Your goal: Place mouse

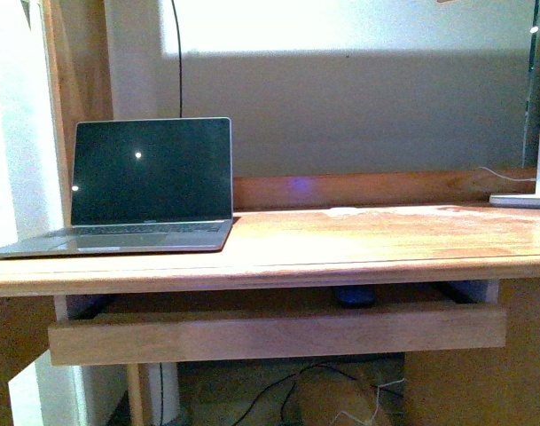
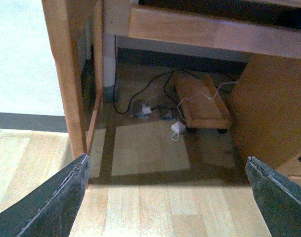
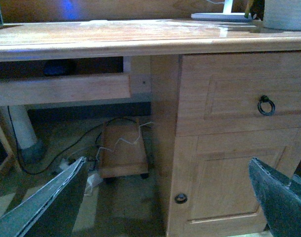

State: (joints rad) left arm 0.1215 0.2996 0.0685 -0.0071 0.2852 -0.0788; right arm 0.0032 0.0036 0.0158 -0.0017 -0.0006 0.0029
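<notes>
Fingers wide and empty on both arms: left fingers (image 2: pixel 56 207), right fingers (image 3: pixel 49 207). We see the mouse (image 1: pixel 354 296) low centre of the front view, on the tray (image 1: pixel 278 333) under the worktop (image 1: pixel 340 244), mostly hidden. We judge it light, rigid, smooth-domed, slippery; pinch across its flanks. Heading and long axis: we cannot tell.

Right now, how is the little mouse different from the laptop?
The mouse lies on the pull-out shelf under the desktop; the laptop sits on top of the desktop, at its left end. The mouse is tiny and half hidden; the laptop is much bigger and in full view, with its lid open. Both look dark and rest on wood.
</notes>
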